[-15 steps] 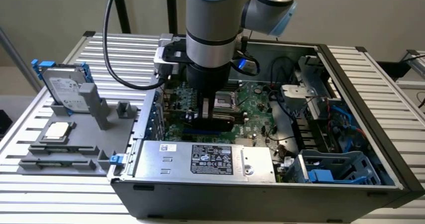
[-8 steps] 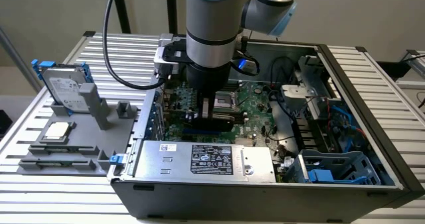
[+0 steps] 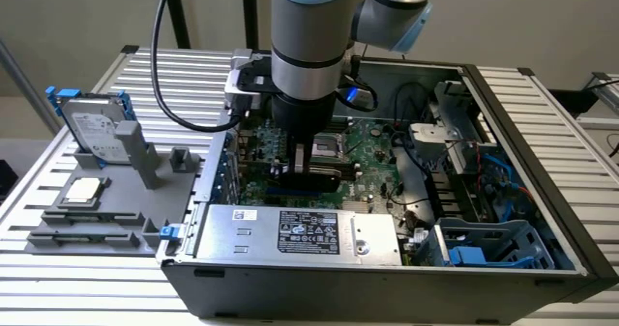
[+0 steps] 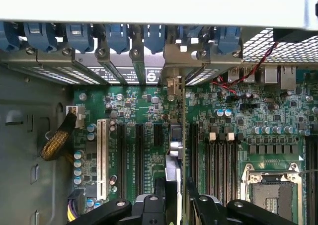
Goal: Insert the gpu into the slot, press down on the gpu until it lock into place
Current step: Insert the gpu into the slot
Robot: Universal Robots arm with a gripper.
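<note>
My gripper reaches down into the open computer case, low over the green motherboard. Its two dark fingers stand on either side of the gpu, which I see edge-on as a thin upright card running from the rear bracket toward the wrist camera. The fingers appear shut on the gpu. A short stretch of the bright-blue slot shows just below the gripper in the exterior view. In the wrist view the card hides the slot, and I cannot tell whether the card's edge is seated in it.
A silver power-supply box lies along the case's near wall. Black memory strips and the CPU socket sit beside the card, with a white slot on its other side. A hard drive stands on a grey fixture at the exterior view's left.
</note>
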